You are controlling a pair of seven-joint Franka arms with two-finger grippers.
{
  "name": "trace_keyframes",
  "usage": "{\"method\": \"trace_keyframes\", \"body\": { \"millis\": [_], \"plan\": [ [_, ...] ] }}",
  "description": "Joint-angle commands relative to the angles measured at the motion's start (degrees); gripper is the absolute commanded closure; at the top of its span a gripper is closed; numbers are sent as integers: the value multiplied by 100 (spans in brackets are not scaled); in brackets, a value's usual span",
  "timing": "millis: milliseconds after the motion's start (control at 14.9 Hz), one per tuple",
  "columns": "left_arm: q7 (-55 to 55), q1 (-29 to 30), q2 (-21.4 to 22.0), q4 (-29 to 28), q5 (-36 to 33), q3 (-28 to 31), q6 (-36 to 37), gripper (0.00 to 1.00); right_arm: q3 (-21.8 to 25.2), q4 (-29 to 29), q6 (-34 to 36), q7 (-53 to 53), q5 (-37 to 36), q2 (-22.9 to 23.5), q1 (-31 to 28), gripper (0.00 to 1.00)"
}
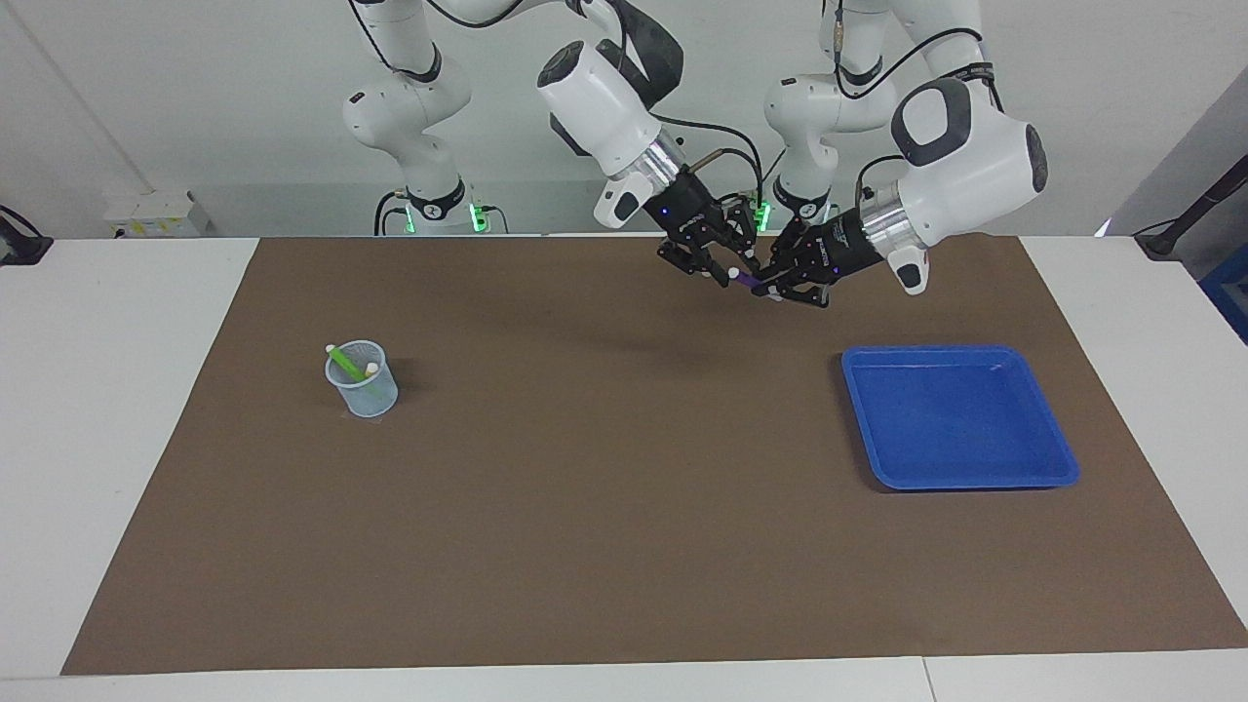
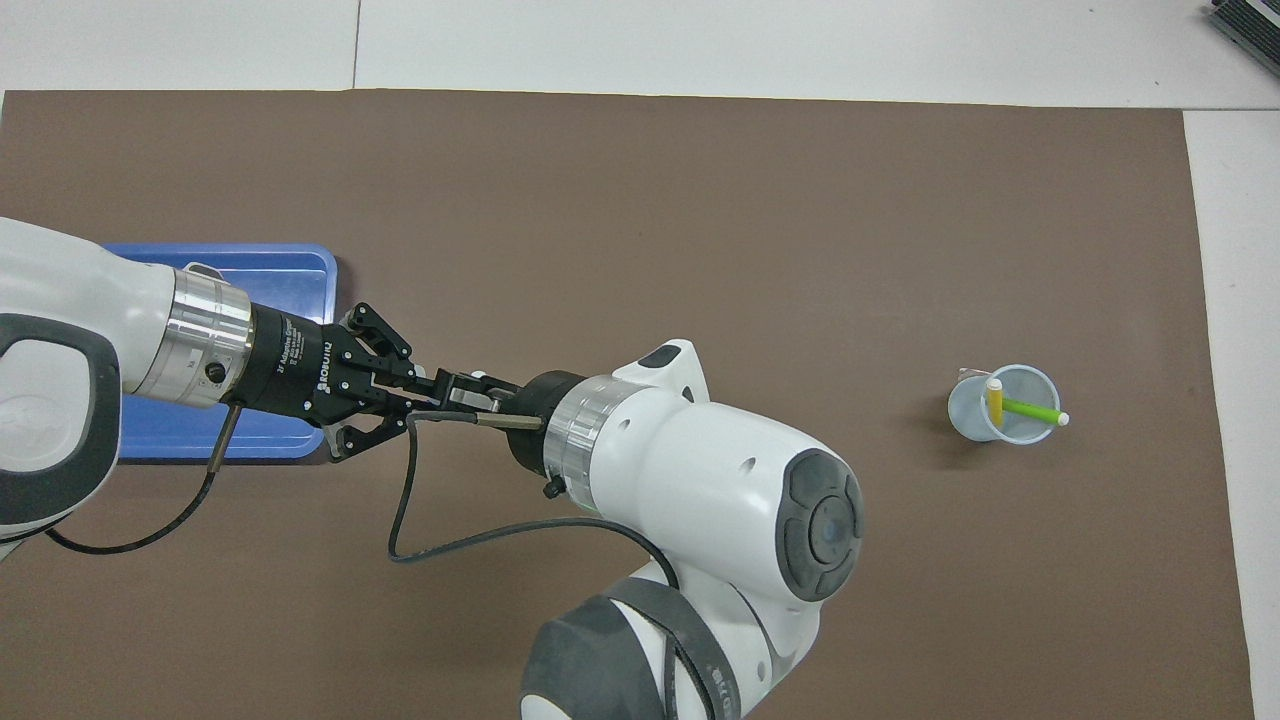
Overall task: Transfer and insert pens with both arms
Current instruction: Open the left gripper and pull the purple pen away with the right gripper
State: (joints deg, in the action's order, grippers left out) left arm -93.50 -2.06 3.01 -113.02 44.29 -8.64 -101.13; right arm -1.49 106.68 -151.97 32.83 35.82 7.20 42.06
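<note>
We see both arms meeting in the air above the brown mat [image 1: 624, 546], over the middle of its depth and somewhat toward the left arm's end of the table. The left gripper [image 1: 770, 290] is clamped tight on the purple pen [image 1: 747, 281], which lies nearly level between the two tools with its whitish tip pointing at the right arm. The right gripper [image 1: 720, 268] is at that tip end, its fingers on either side of the pen (whether they already pinch it we cannot tell). In the overhead view the right arm's wrist sits beside the meeting point, and we make out the left gripper's black body and links [image 2: 385, 385] reaching toward it.

The blue tray [image 1: 1033, 468] lies flat on the mat toward the left arm's end, about as far from the robots as the two grippers, and nothing lies in it.

The clear cup [image 1: 375, 400] stands upright on the mat toward the right arm's end, well apart from the tray. Inside it the green pen [image 1: 343, 363] leans against the rim with its white tip sticking out above the edge, and the yellow pen [image 2: 995, 398] stands beside it, mostly hidden by the cup wall in the facing view (from overhead it is plain to see).
</note>
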Motion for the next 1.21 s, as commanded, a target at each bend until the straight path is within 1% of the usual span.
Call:
{"method": "trace_keyframes", "body": {
  "millis": [0, 67, 134, 201, 269, 537, 671, 738, 806, 873, 1141],
  "plan": [
    [-72, -14, 209, -229, 124, 38, -65, 100, 26, -24, -43, 49, -128, 36, -5, 69],
    [-72, -14, 218, -229, 124, 38, -65, 100, 26, -25, -43, 40, -128, 36, -31, 74],
    [-81, -14, 227, -229, 124, 38, -56, 100, 26, -16, -43, 40, -128, 36, -31, 82],
    [-81, -14, 227, -229, 124, 38, -56, 100, 26, -7, -43, 48, -128, 36, -40, 93],
    [-81, -14, 227, -238, 124, 38, -65, 100, 26, 2, -43, 48, -128, 36, -49, 100],
    [-90, -14, 227, -247, 142, 38, -65, 100, 35, 2, -43, 13, -128, 36, -102, 100],
    [-81, -14, 227, -247, 159, 38, -65, 100, 35, 2, 9, -135, -137, 45, -224, 100],
    [-72, -22, 227, -247, 159, 38, -91, 96, 35, 2, 27, -258, -137, 45, -303, 100],
    [-64, -31, 227, -247, 159, 38, -126, 77, 35, 2, 70, -442, -145, 45, -382, 100],
    [-55, -49, 227, -247, 159, 46, -127, 41, 35, 2, 158, -653, -154, 54, -487, 100],
    [-72, -22, 236, -247, 159, 55, -135, 39, 61, -16, 614, -1304, -250, 28, -716, 100]
  ]
}}
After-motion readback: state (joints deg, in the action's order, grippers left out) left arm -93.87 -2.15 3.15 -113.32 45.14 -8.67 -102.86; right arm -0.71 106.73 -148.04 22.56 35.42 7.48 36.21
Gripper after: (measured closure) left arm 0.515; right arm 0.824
